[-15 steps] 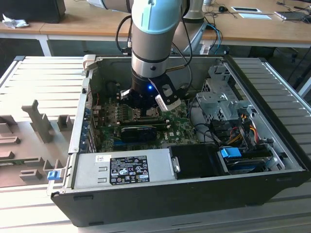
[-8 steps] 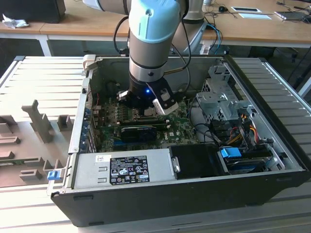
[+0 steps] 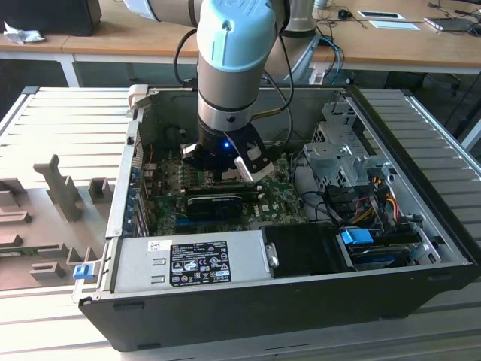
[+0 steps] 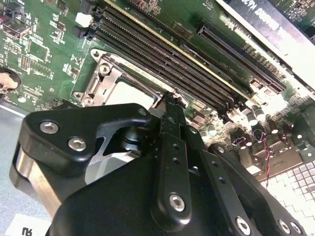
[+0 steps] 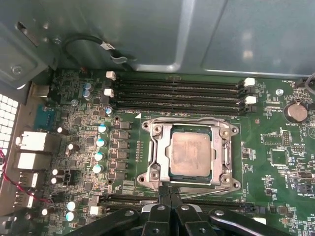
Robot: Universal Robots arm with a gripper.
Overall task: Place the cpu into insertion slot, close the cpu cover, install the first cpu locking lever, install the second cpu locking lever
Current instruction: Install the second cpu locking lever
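Observation:
The cpu (image 5: pixel 191 153), a square chip with a dull silver top, lies flat in the insertion slot (image 5: pixel 151 175) on the green motherboard. The cpu cover (image 5: pixel 225 153), a silver frame with a window, lies down around it. One thin wire lever (image 5: pixel 187 120) runs along the socket's edge next to the memory slots. Another wire lever (image 5: pixel 209 192) runs at a slight slant along the opposite edge. My gripper (image 5: pixel 169 190) is shut, with its black fingertips together at that edge of the socket, right by this lever. The second wrist view shows the gripper (image 4: pixel 171 101) over the socket's rim (image 4: pixel 101 69). In the exterior view the gripper (image 3: pixel 225 174) hangs low inside the case.
Several long black memory slots (image 5: pixel 177 96) lie beside the socket, and capacitors (image 5: pixel 101 142) stand on another side. A black card (image 3: pixel 218 203) sits upright near the gripper. Case walls (image 3: pixel 421 150), a power supply (image 3: pixel 188 263) and a drive cage (image 3: pixel 338 150) enclose the board.

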